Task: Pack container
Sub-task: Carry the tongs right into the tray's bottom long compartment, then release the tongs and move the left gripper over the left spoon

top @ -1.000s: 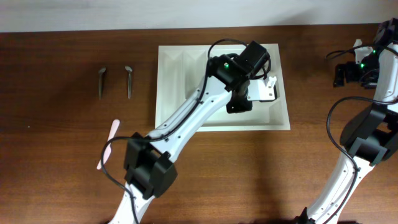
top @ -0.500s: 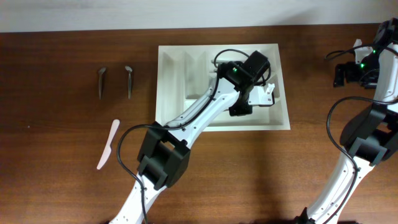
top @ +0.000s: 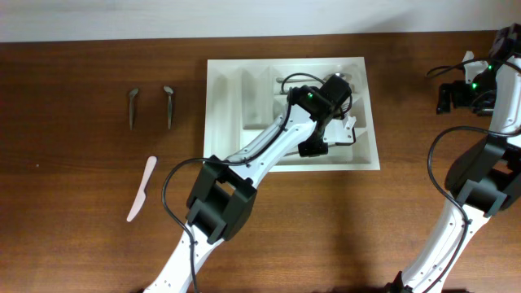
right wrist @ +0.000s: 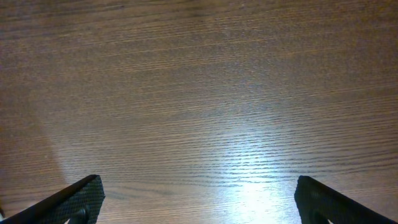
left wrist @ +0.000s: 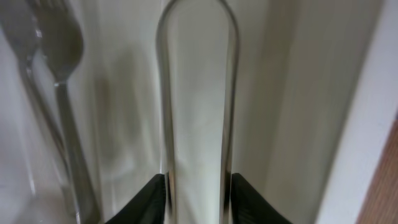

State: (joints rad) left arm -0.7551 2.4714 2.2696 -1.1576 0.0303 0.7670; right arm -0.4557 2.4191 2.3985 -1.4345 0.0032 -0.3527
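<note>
The white cutlery tray [top: 221,122] lies at the table's middle back. My left gripper [top: 340,126] reaches into its right part, low over a long compartment. In the left wrist view the gripper [left wrist: 198,186] is opening around the flat handle of a shiny metal utensil [left wrist: 198,93], which points away along the compartment floor. Its far end is rounded. A metal fork [left wrist: 62,50] lies in the neighbouring compartment to the left. The tray's wall [left wrist: 354,118] runs along the right. My right gripper [right wrist: 199,199] is open and empty above bare wood at the far right [top: 456,94].
Two dark metal utensils [top: 133,107] [top: 168,106] lie on the table left of the tray. A pale pink plastic knife [top: 141,189] lies nearer the front left. A metal piece [top: 286,80] shows in the tray's top compartment.
My left arm has pushed further down into the tray with the utensil, uncovering the tray's upper left compartments. The right arm has not moved.
</note>
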